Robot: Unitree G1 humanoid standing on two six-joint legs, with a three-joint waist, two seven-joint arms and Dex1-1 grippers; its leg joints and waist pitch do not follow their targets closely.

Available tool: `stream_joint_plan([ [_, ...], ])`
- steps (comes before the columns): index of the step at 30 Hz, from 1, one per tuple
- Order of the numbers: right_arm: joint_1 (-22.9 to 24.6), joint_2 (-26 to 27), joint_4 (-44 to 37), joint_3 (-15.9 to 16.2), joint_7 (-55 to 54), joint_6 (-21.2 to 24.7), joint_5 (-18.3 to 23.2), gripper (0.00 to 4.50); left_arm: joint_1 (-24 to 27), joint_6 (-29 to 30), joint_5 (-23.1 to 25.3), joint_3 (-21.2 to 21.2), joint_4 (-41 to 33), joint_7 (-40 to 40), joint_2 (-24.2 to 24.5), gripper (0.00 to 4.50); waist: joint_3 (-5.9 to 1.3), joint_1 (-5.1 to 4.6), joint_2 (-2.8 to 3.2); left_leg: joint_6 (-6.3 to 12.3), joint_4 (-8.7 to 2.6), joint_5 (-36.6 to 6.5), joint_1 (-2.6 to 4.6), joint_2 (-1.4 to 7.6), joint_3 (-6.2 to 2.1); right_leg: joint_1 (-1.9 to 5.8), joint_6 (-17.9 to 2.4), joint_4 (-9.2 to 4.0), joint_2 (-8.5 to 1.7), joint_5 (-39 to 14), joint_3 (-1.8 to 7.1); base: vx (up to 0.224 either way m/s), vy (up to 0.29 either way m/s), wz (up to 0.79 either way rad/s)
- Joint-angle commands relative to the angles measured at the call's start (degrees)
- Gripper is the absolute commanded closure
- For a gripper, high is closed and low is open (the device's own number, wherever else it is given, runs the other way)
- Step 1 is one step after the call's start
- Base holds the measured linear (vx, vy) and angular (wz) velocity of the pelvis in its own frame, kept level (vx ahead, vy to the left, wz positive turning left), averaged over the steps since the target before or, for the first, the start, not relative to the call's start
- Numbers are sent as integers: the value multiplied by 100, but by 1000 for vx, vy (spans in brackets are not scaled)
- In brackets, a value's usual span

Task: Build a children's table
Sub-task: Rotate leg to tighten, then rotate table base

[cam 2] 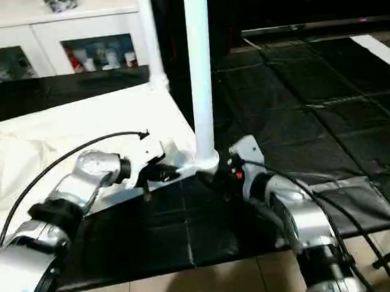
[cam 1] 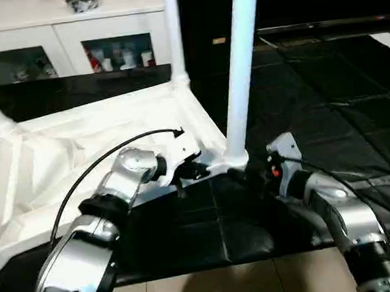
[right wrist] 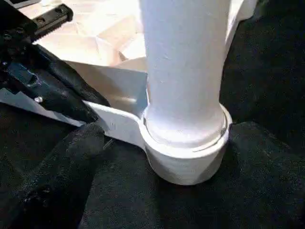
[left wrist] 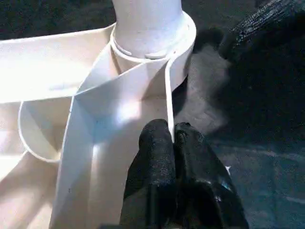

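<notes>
Head cam, left eye: the upturned table top (cam 1: 79,149) is lying ribbed side up on the black-covered work table (cam 1: 189,235), w/ three legs in view; the near-corner leg (cam 1: 241,67) is standing upright in its socket (cam 1: 236,160), and the left gripper (cam 1: 183,171) is reaching to the top's near edge beside that corner. Right eye: the right gripper (cam 2: 218,175) is sitting at the socket's base; its fingers are spread wide. Left wrist cam: the left fingers (left wrist: 157,157) are pinching the thin rim wall (left wrist: 167,102), closed on it, just short of the socket. Right wrist cam: the leg is sitting deep in its collar. Judged step: seating this leg; next move prob. is letting go of the rim and socket and moving the grippers away.
</notes>
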Motion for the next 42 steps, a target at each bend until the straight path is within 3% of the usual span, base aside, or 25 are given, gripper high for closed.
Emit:
stream_joint_plan([
  [1, -15, -31, -280, 60, 49, 365, 150, 0, -53, 170, -296, 204, -577, -266, 98, 395, -424, 12, -83, 507, -356, -511, 21, 196, -30, 398, -969, -298, -426, -1103, 393, 0, 0, 0],
  [5, -17, -94, -405, 92, 117, 662, 240, 0, 40, 320, -377, 225, -880, -388, 243, 372, -404, 10, -79, 404, -371, -633, 28, 193, -26, 391, -943, -317, -432, -1231, 397, 0, 0, 0],
  [8, 17, -128, -505, 94, 249, 660, 364, 0, 98, 357, -369, 239, -1037, -399, 342, 354, -397, 0, -86, 339, -372, -688, 29, 171, -23, 393, -785, -353, -429, -1497, 393, 0, 0, 0],
  [9, 111, -287, -663, 199, 610, 420, 385, 0, 170, 456, -390, 261, -1245, -424, 449, 334, -402, 3, -88, 337, -372, -663, 26, 174, -26, 401, -757, -346, -431, -1499, 393, 0, 0, 0],
  [13, 231, -555, -890, 251, 1029, 279, 456, 0, 343, 740, -458, 281, -1737, -603, 707, 315, -410, -3, -86, 390, -368, -587, 14, 193, -33, 407, -750, -308, -427, -1301, 403, 0, 0, 0],
  [14, 248, -644, -1019, 198, 1139, 365, 565, 0, 466, 952, -488, 257, -2079, -762, 899, 311, -401, -13, -78, 409, -366, -589, 14, 175, -29, 391, -758, -329, -408, -1362, 391, 0, 0, 0],
  [15, 255, -728, -1194, 154, 1302, 482, 720, 0, 641, 1240, -528, 217, -2529, -985, 1183, 299, -406, 2, 11, 377, -376, -622, 21, 202, -52, 398, -802, -303, -426, -1360, 395, 0, 0, 0],
  [17, 243, -750, -1282, 142, 1390, 575, 818, 0, 750, 1388, -532, 191, -2780, -1107, 1366, 287, -397, -49, -25, 355, -386, -704, 35, 202, -42, 385, -830, -303, -391, -1317, 397, 0, 0, 0],
  [19, 206, -761, -1351, 184, 1458, 637, 879, 0, 878, 1512, -477, 163, -3024, -1195, 1584, 279, -369, -65, -11, 348, -392, -834, 38, 188, -32, 364, -808, -346, -381, -1515, 390, 0, 0, 0],
  [21, 8, -595, -1352, 399, 1382, 882, 923, 0, 1213, 1761, -207, 79, -3497, -1319, 2152, 265, -357, -85, 8, 228, -411, -988, 58, 179, -40, 363, -752, -376, -378, -1755, 390, 0, 0, 0],
  [22, 8, -595, -1352, 399, 1382, 882, 923, 0, 1213, 1761, -207, 79, -3497, -1319, 2152, 254, -362, -89, 24, 184, -422, -1023, 66, 193, -59, 366, -762, -356, -387, -1764, 392, 0, 0, 0],
  [24, -187, -364, -1136, 564, 1309, 730, 812, 0, 1391, 1942, -22, -21, -3721, -1372, 2471, 245, -345, -175, 18, 104, -449, -1201, 52, 168, -72, 367, -716, -367, -376, -1926, 384, 0, 0, 0],
  [26, -420, -116, -850, 761, 1218, 489, 627, 0, 1496, 2134, 85, -87, -3890, -1342, 2672, 227, -353, -173, 10, 41, -437, -1271, 116, 183, -66, 316, -745, -377, -396, -2022, 400, 0, 0, 0],
  [27, -557, 10, -672, 849, 1123, 398, 511, 0, 1521, 2228, 86, -93, -3949, -1328, 2714, 213, -337, -184, 26, 27, -451, -1276, 80, 169, -67, 331, -763, -372, -387, -2047, 400, 0, 0, 0],
  [28, -742, 169, -414, 953, 1007, 271, 357, 0, 1546, 2359, 72, -101, -4012, -1343, 2748, 205, -335, -181, 27, 10, -452, -1277, 95, 170, -69, 322, -754, -389, -384, -2062, 403, 0, 0, 0],
  [31, -1091, 421, 79, 1092, 746, 42, 93, 0, 1601, 2535, 59, -137, -4139, -1384, 2811, 181, -352, -186, 47, -87, -446, -1226, 112, 179, -72, 308, -886, -326, -388, -1792, 428, 0, 0, 0],
  [33, -1605, 755, 789, 1200, 297, -267, -199, 0, 1656, 2609, 274, -206, -4152, -1169, 2870, 162, -350, -199, 40, -117, -451, -1208, 99, 166, -64, 326, -947, -304, -371, -1594, 436, 0, 0, 0],
  [41, -2435, 1369, 2279, 1052, -824, -539, -465, 0, 1721, 2616, 688, -376, -3922, -723, 2977, 116, -368, -241, 57, -162, -445, -1079, 94, 157, -68, 340, -996, -248, -374, -1324, 457, 0, 0, 0],
  [42, -2560, 1451, 2686, 1004, -1116, -778, -570, 0, 1763, 2583, 779, -424, -3894, -636, 3021, 108, -368, -252, 42, -175, -438, -1068, 94, 153, -63, 341, -990, -245, -377, -1306, 459, 0, 0, 0],
])
